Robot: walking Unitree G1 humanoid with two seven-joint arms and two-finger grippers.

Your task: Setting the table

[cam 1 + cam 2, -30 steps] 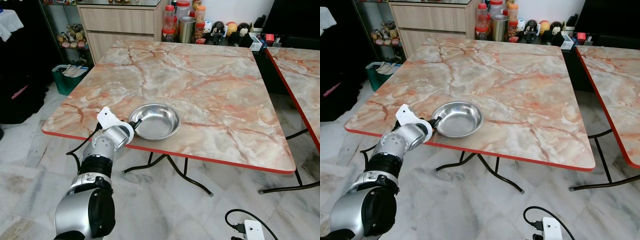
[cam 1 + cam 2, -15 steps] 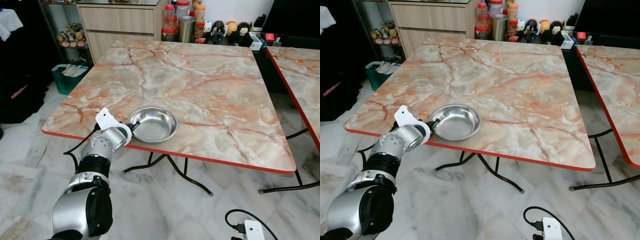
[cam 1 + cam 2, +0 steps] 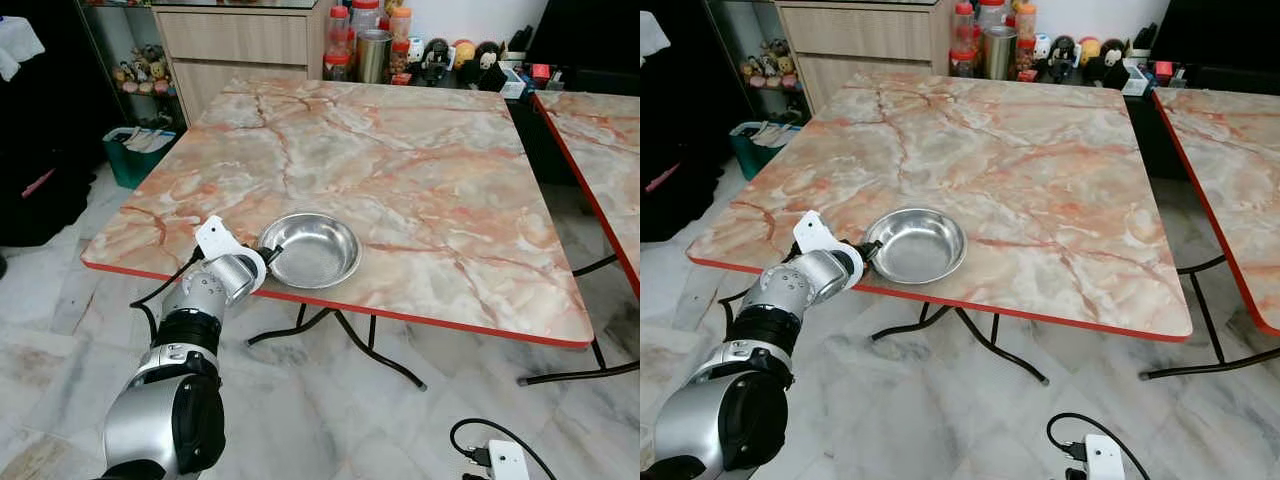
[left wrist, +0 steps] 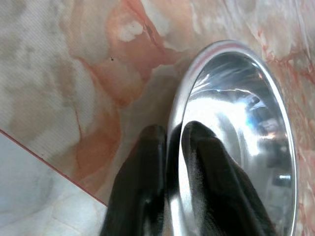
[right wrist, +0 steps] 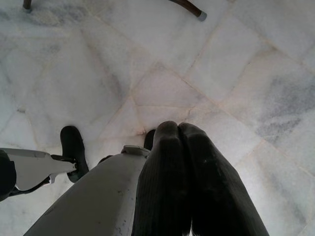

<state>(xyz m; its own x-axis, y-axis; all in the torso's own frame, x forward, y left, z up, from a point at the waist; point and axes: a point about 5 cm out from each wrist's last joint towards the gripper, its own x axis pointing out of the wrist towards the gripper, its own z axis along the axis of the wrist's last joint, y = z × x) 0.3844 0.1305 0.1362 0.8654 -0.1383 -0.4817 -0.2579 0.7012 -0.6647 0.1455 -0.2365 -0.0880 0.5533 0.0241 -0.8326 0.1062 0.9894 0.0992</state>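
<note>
A shiny steel bowl (image 3: 312, 250) sits near the front edge of the marble table (image 3: 400, 170), left of its middle. My left gripper (image 3: 270, 256) is shut on the bowl's near-left rim. In the left wrist view one black finger (image 4: 142, 182) lies outside the rim and the other inside the bowl (image 4: 236, 142). My right gripper (image 5: 178, 132) hangs idle over the white tiled floor with its fingers pressed together.
Jars, a tin and small figurines (image 3: 375, 45) stand behind the table's far edge against a wooden cabinet (image 3: 235, 45). A second marble table (image 3: 600, 140) stands to the right. A green bin (image 3: 140, 155) is on the left. A white power strip (image 3: 505, 460) lies on the floor.
The bowl and my left gripper have shifted only slightly along the table's front edge; the grip on the rim is unchanged.
</note>
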